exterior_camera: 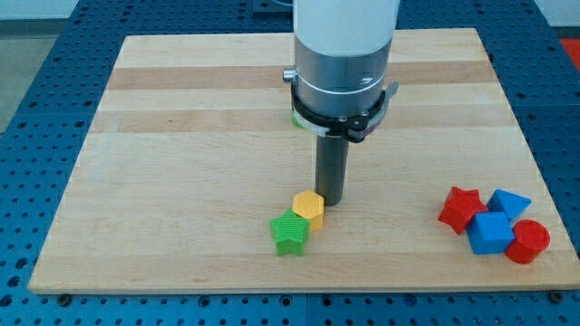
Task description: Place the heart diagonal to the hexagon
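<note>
A yellow hexagon touching a green star blocks my tip toward the view's lower left.

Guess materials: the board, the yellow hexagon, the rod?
Board: pale wood, satin finish, showing grain and glued plank strips. Yellow hexagon: probably matte plastic, uniform colour, possibly 3D-printed. Rod: dark, dull, metal or plastic, can't tell; my tip sits against the hexagon's right.

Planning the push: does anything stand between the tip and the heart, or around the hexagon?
No heart shows clearly; only a green sliver peeks from behind the arm. My tip sits at the yellow hexagon's right in the view; the green star fills its lower-left diagonal.
</note>
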Available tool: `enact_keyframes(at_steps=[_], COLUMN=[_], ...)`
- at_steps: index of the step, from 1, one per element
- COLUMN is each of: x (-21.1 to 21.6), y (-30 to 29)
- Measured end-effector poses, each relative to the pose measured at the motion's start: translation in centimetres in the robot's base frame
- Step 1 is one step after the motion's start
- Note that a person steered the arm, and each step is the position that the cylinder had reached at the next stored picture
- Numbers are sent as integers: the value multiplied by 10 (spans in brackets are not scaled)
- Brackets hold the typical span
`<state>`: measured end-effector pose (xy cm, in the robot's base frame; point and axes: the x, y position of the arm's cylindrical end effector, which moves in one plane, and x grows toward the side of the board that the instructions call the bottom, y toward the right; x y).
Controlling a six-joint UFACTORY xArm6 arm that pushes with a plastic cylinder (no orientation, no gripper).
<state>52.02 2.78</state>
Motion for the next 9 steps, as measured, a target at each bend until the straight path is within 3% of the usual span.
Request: enact_keyframes(at_steps=[2, 3, 4, 5, 6, 8, 9], x=[15, 3, -29, -121, -178, -146, -125], y=[-2, 48, 123, 138, 104, 13, 6])
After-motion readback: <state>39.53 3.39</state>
